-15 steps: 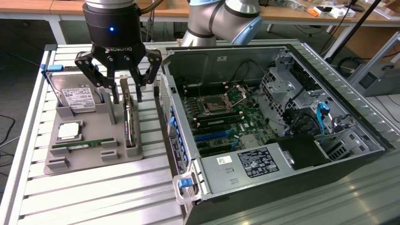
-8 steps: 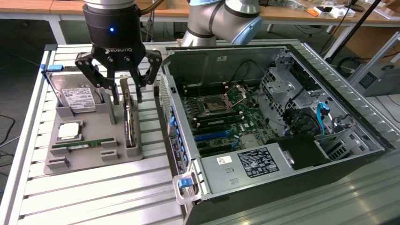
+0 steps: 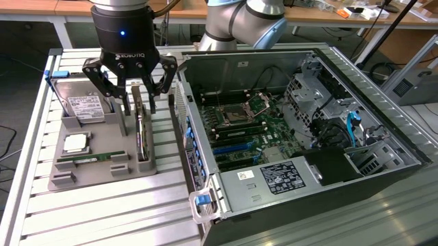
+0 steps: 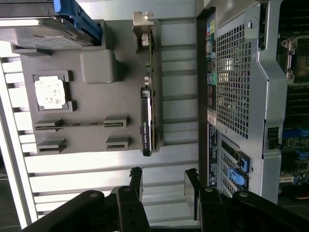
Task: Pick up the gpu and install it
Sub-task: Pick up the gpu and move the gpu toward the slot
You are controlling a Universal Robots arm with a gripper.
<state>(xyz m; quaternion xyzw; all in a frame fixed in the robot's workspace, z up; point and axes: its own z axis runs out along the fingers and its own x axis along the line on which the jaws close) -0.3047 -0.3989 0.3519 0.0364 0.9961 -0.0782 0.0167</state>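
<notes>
Black two-finger gripper (image 3: 139, 102) hangs partly open right over the gpu (image 3: 141, 134), that thin dark silver-bracketed card stood on edge along one edge of the grey plastic tray (image 3: 96, 171).

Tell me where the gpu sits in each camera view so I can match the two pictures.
Exterior view: the gpu stands on edge along the grey holder's side toward the exterior view's right, next to the computer case.
Wrist view: the gpu lies along the holder's edge nearest the case.
Shared landmark: the square silver processor seated in the holder.
</notes>
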